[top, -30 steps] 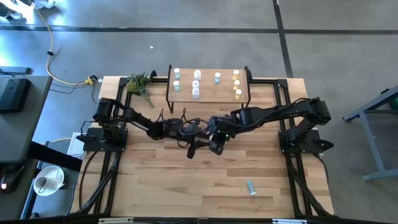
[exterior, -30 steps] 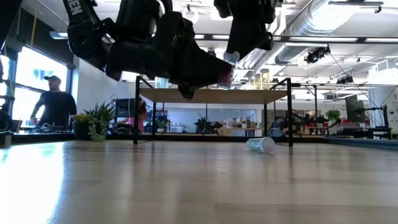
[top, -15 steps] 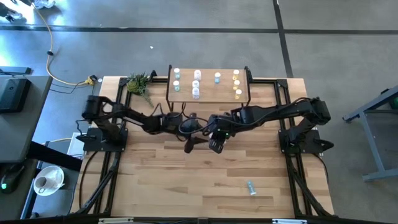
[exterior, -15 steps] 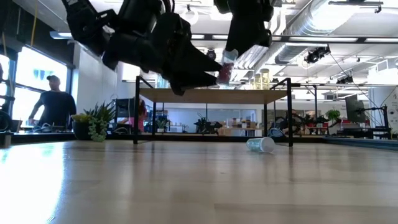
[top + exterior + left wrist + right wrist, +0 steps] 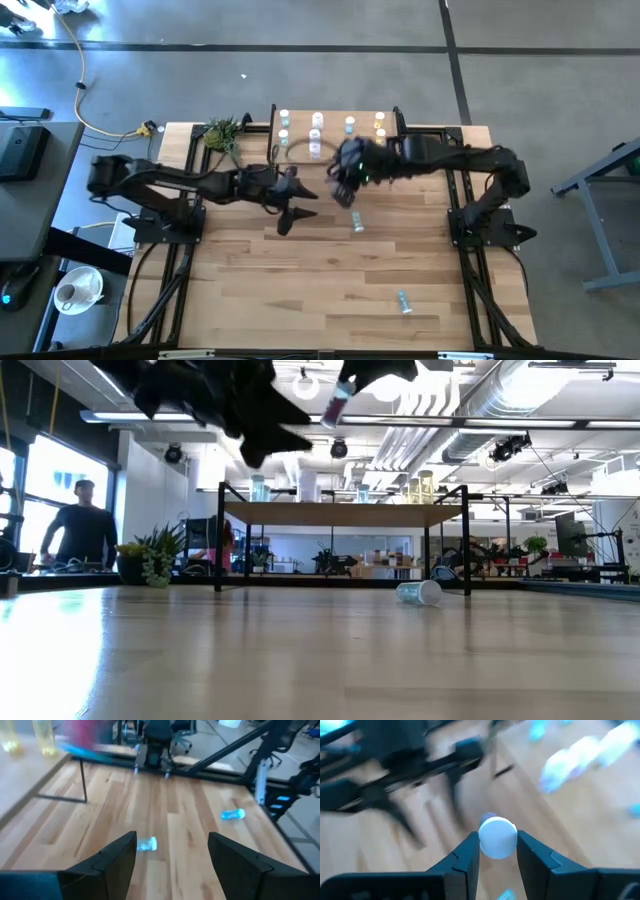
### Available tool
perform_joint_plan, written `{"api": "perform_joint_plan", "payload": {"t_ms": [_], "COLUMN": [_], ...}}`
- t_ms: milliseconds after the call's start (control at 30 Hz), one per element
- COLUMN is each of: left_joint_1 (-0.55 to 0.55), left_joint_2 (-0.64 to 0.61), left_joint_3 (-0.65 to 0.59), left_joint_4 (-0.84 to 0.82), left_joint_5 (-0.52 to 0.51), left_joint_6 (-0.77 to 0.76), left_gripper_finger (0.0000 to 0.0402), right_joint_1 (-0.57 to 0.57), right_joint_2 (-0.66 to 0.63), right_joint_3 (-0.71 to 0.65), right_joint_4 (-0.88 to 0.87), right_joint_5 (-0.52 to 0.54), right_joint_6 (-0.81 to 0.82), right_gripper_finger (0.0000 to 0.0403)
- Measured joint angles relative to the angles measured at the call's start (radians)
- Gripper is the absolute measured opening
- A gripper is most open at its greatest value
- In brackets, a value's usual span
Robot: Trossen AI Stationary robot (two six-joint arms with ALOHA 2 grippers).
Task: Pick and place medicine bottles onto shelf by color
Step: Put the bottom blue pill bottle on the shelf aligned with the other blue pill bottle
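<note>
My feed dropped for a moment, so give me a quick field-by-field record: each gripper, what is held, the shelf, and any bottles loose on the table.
left gripper: open, empty, above the table left of centre
right gripper: shut on a white-capped bottle, raised near the shelf front
shelf: bottles standing on it in separate groups
loose bottles: one lying mid-table, one lying near the front edge

No lettering, label or number can be read on anything here.
</note>
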Motion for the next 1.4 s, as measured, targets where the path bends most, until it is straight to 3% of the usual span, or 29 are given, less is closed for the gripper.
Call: {"api": "perform_joint_plan", "payload": {"t_ms": [267,567,900,1200,1400], "left_joint_1": [-0.017,-0.033,-0.108,-0.141,-0.155], "left_joint_2": [-0.221,-0.376,-0.387,-0.387,-0.387], "left_joint_3": [0.0,-0.014,-0.217,-0.297,-0.3], "left_joint_4": [-0.167,-0.364,-0.126,-0.032,-0.029], "left_joint_5": [0.001,0.0,0.001,0.001,0.001], "left_joint_6": [-0.009,-0.022,-0.083,-0.116,-0.116], "left_gripper_finger": [0.0234,0.0234,0.0234,0.0234,0.0234], "right_joint_1": [-0.165,-0.317,-0.362,-0.336,-0.271], "right_joint_2": [-0.002,0.03,0.121,0.118,0.119], "right_joint_3": [0.131,0.122,0.119,0.139,0.137], "right_joint_4": [-0.063,-0.114,-0.122,-0.159,-0.194], "right_joint_5": [0.097,0.06,-0.04,-0.029,0.037], "right_joint_6": [-0.023,0.016,0.003,0.006,0.006], "right_gripper_finger": [0.0097,0.0097,0.0097,0.0097,0.0097]}}
